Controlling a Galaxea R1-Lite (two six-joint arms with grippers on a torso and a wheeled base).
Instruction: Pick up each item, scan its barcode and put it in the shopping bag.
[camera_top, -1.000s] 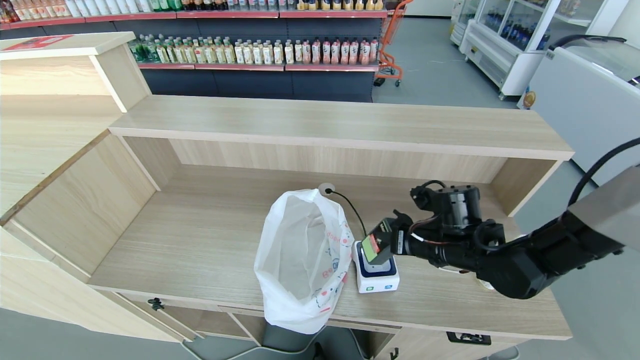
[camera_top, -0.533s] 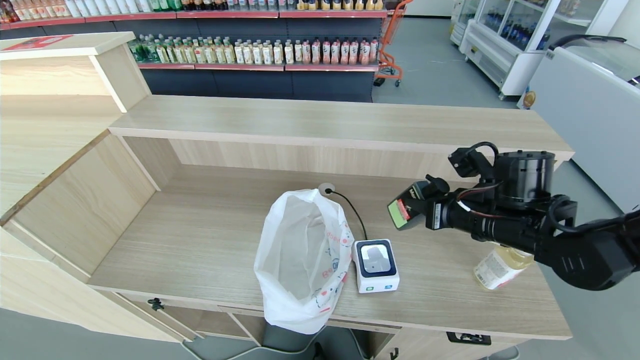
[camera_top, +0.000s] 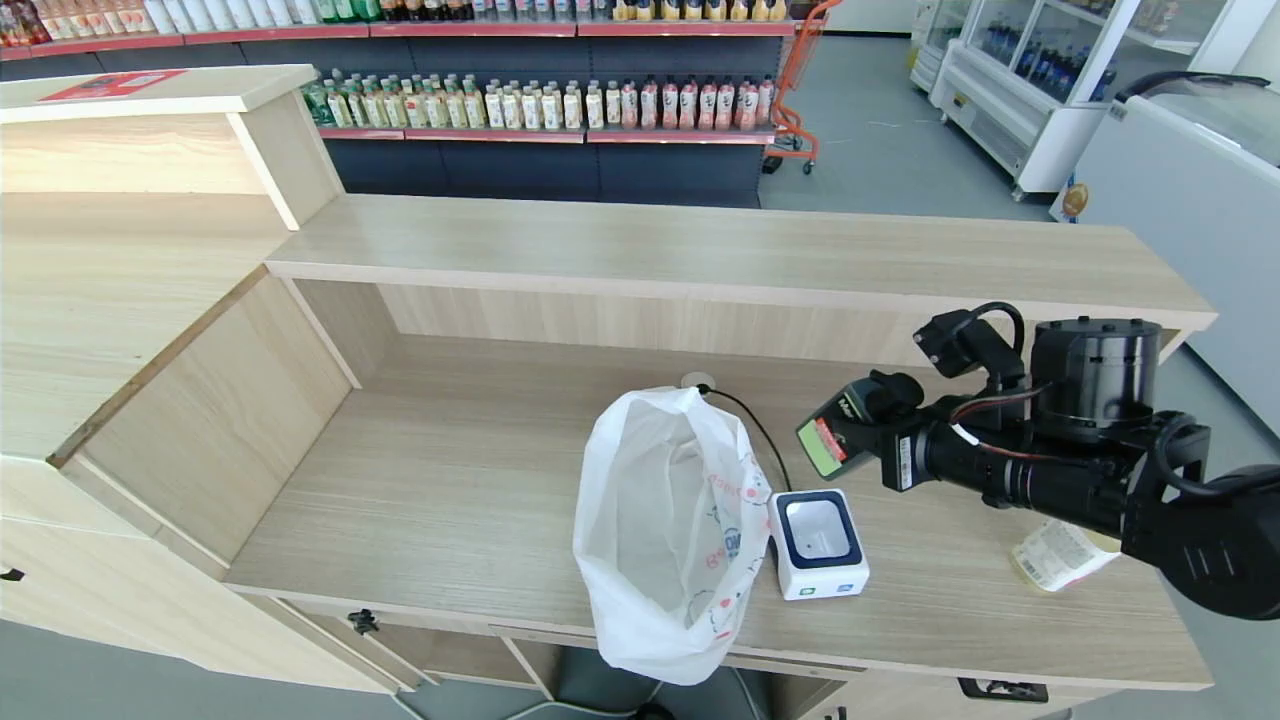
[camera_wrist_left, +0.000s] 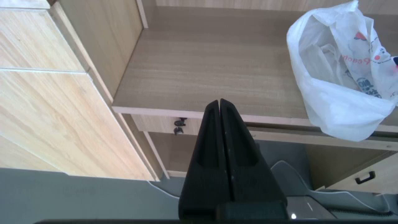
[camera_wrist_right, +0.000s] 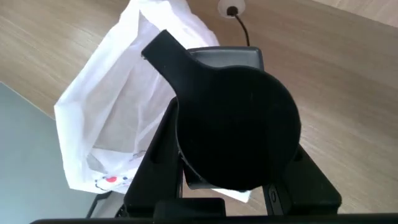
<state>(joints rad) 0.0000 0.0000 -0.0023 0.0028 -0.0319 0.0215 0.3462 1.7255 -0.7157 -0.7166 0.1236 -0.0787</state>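
Note:
My right gripper (camera_top: 845, 432) is shut on a small dark container (camera_top: 822, 448) with a green and red label, held in the air above and just right of the white barcode scanner (camera_top: 818, 545). In the right wrist view the container (camera_wrist_right: 239, 127) shows as a round black shape over the bag (camera_wrist_right: 115, 118). The white shopping bag (camera_top: 668, 525) stands open to the left of the scanner, touching it. My left gripper (camera_wrist_left: 219, 112) is shut on nothing, high up by the counter's front edge, with the bag (camera_wrist_left: 339, 68) off to one side.
A pale bottle (camera_top: 1062, 553) stands on the wooden counter (camera_top: 440, 500) at the right, partly behind my right arm. A black cable (camera_top: 752, 425) runs from the scanner to a hole in the counter. A raised ledge (camera_top: 700, 250) borders the back.
My right gripper lifted the container off the scanner, up and to the right, uncovering the bottle. The head camera then shifted, so the whole scene sits further right.

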